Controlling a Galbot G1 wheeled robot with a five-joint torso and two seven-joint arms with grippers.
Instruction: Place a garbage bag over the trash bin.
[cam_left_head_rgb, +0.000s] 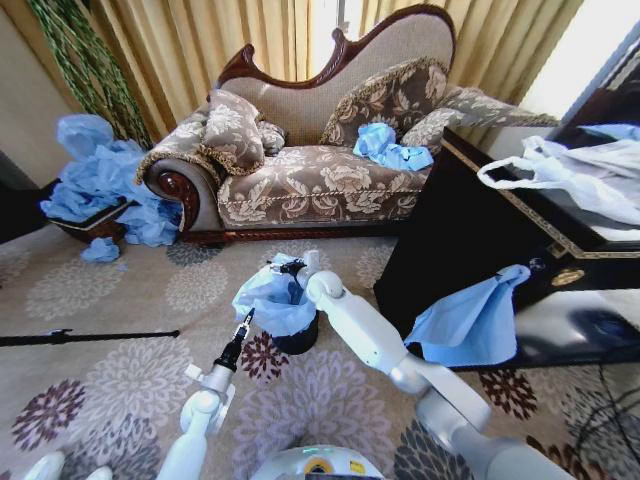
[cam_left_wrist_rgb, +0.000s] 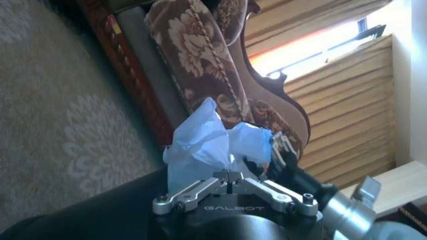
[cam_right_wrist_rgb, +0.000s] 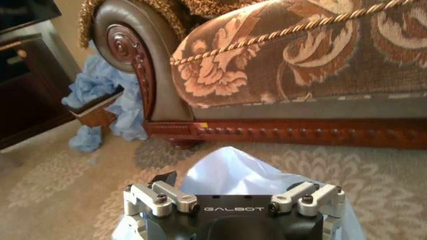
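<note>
Garbage bag (cam_left_head_rgb: 270, 300) lies bunched over the mouth of the trash bin (cam_left_head_rgb: 298, 340), on the carpet (cam_left_head_rgb: 120, 300) in front of the sofa (cam_left_head_rgb: 320, 170); its film is not yet drawn down the black sides. To finish well, each side likely needs pulling outward and down evenly, so the rim stays covered. The right gripper (cam_left_head_rgb: 290, 268) sits at the far edge of the bag with its fingers spread. The left gripper (cam_left_head_rgb: 246, 322), fingers pressed together, touches the near edge; whether film is pinched, I cannot tell.
</note>
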